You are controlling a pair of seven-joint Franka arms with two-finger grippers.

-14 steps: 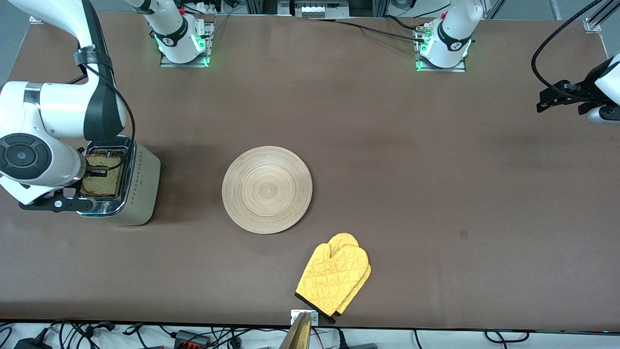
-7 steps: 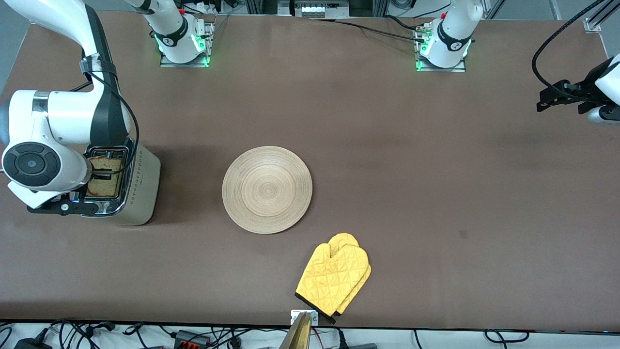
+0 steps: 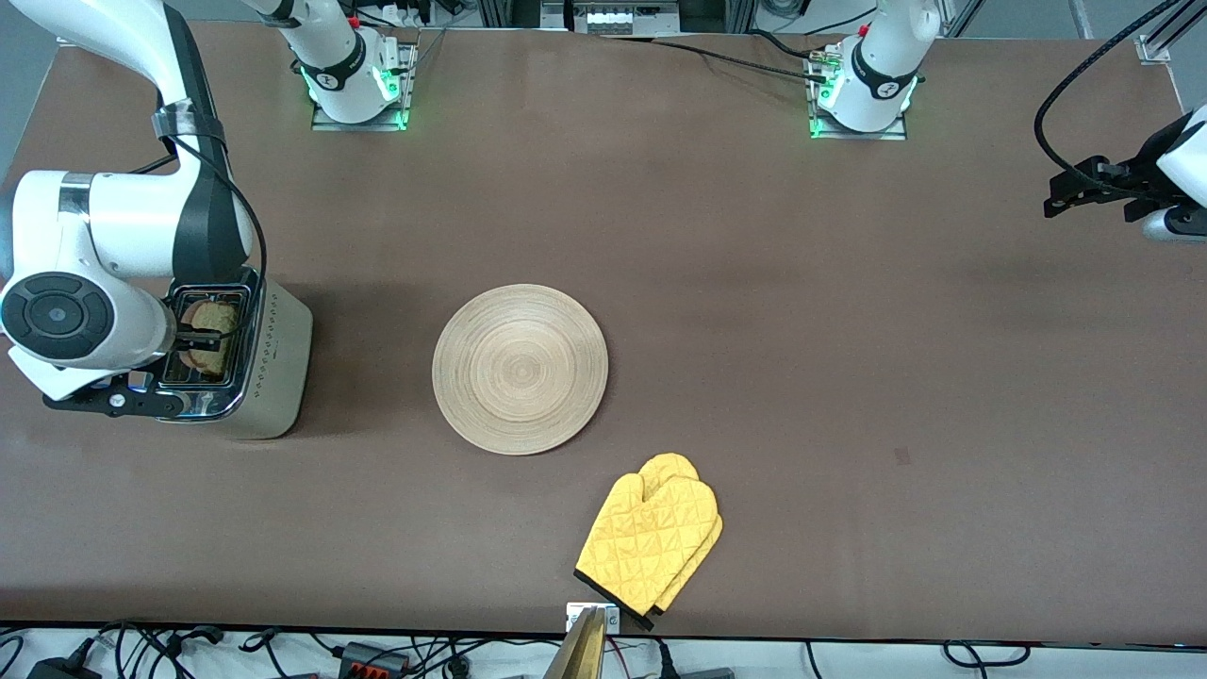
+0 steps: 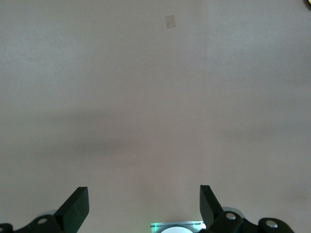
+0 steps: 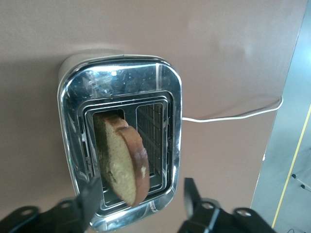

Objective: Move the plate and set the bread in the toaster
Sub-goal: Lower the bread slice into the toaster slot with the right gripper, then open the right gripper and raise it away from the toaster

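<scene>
The toaster (image 3: 273, 368) stands at the right arm's end of the table, and the right wrist view shows its chrome top (image 5: 165, 77). The bread (image 3: 213, 337) sits tilted in one slot, its top edge sticking out, also seen in the right wrist view (image 5: 121, 162). My right gripper (image 3: 200, 337) hangs just over that slot, open, with a finger on each side of the slice and not pressing it (image 5: 141, 196). The wooden plate (image 3: 520, 369) lies bare at the table's middle. My left gripper (image 3: 1070, 193) waits open and empty over the left arm's end of the table (image 4: 143, 204).
A yellow oven mitt (image 3: 651, 542) lies near the table's front edge, nearer to the front camera than the plate. The toaster's white cord (image 5: 233, 114) trails off across the table. A small mark (image 4: 170, 21) shows on the bare table under the left gripper.
The bread has gone down from above the toaster into the slot. My right gripper let go of it. The left arm has not moved.
</scene>
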